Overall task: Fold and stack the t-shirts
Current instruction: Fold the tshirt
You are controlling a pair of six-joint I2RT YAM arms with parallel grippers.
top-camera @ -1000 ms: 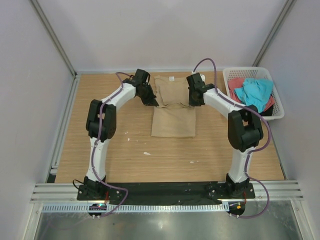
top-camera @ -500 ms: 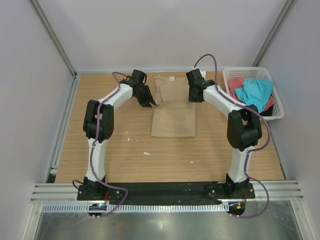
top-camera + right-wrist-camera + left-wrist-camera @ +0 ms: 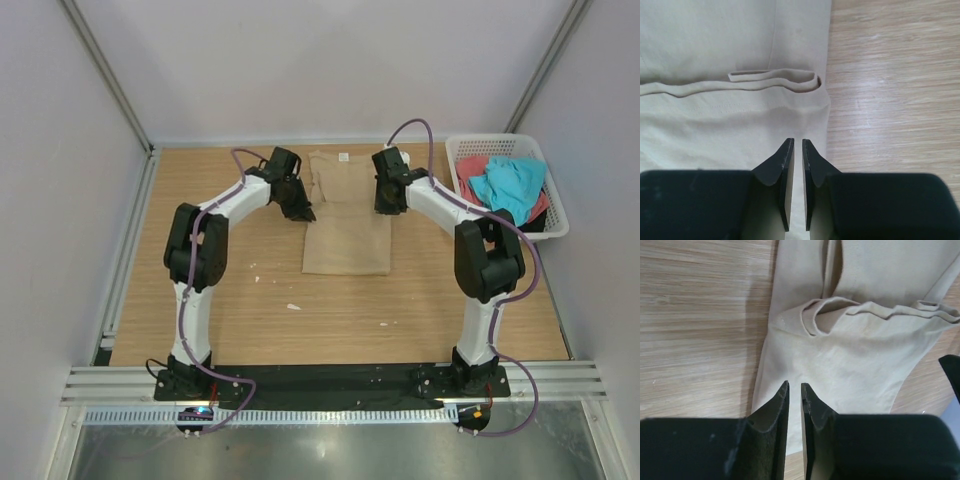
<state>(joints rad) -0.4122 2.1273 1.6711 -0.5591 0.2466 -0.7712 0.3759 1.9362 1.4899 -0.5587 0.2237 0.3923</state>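
You have three t-shirts. One tan t-shirt (image 3: 347, 215) lies partly folded at the table's (image 3: 250, 300) far middle. One turquoise shirt (image 3: 510, 185) and one coral-red shirt (image 3: 472, 170) are heaped in the one white basket (image 3: 556, 212), far right. Your left gripper (image 3: 300, 210) is at the tan shirt's left edge and your right gripper (image 3: 385, 203) at its right edge. Both are nearly pressed together, pinching nothing. Only the wrist views show that slim gap and the rolled sleeve hems.

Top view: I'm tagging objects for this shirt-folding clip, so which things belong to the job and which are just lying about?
Job: tan t-shirt, partly folded; turquoise t-shirt and coral-red t-shirt, both in the basket.
Lying about: the white basket itself; small white scraps on the table.
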